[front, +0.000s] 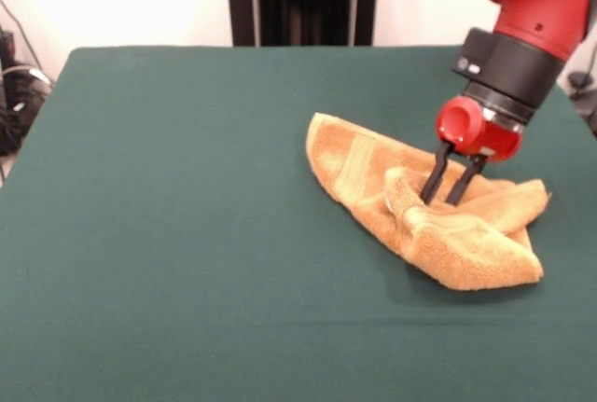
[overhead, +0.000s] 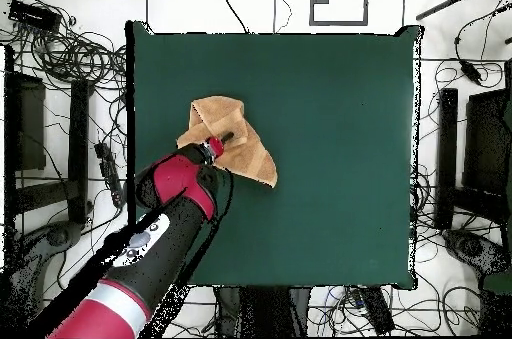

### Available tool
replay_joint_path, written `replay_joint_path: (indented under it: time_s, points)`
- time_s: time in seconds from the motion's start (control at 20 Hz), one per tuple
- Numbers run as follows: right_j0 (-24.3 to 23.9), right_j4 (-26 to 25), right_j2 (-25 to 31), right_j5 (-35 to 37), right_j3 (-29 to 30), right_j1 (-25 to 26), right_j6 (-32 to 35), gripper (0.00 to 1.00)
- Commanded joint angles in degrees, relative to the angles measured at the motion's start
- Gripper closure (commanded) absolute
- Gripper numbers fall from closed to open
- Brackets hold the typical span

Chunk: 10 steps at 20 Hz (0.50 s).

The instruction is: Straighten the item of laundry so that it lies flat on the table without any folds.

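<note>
End effector [front: 451,199] tilts down, fingers parted, onto crumpled towel [front: 373,173].

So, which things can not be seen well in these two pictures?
- Front view: the gripper fingers are apart, but whether they pinch the towel is hidden by a raised fold.
- Overhead view: the arm covers the gripper and part of the towel.
- Both views: the towel's folded-under layers are hidden by its top layers.
- Front view: the arm's upper part is cut off by the top edge.
</note>
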Motion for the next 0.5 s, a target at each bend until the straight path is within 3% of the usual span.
replay_joint_path:
  time_s: [0.05, 0.5]
  points:
    - [0.88, 3.51, 1.85, 3.37, -5.53, 4.67, 14.15, 0.0]
    - [-2.1, 0.53, 2.95, -2.6, -3.62, 6.2, 12.03, 0.0]
